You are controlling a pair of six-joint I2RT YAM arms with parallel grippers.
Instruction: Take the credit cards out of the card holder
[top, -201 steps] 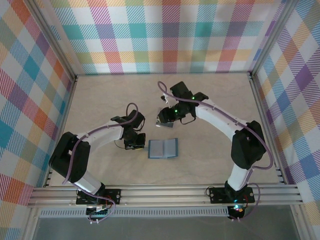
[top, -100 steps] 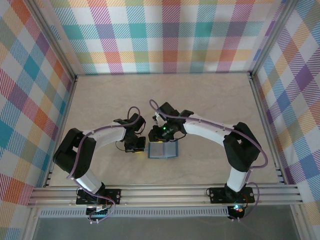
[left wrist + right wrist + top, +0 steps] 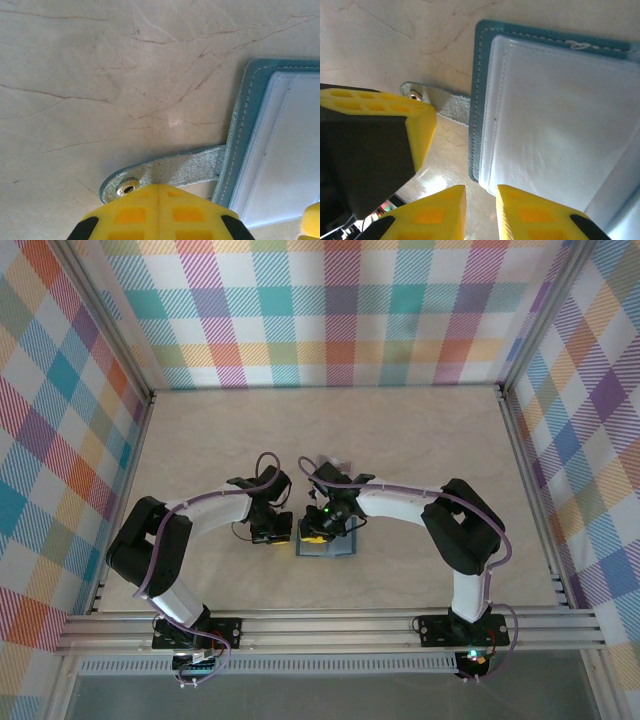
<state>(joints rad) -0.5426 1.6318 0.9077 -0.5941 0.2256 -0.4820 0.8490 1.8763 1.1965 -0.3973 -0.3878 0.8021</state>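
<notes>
R claw (image 3: 481, 199) by card holder (image 3: 555, 115)

Pale beige marble-look tabletop (image 3: 420, 440), laced with thin brown veins and glossy in patches; plaid fabric back wall (image 3: 340, 310) in teal, orange, pink and yellow checks, flanked by a matching plaid left wall (image 3: 50, 440) and right wall (image 3: 600, 440); silver aluminium corner posts (image 3: 105, 320) along the seams; silver aluminium rails (image 3: 330, 625) across the near edge, grey slotted strip (image 3: 330, 665) just beneath
</notes>
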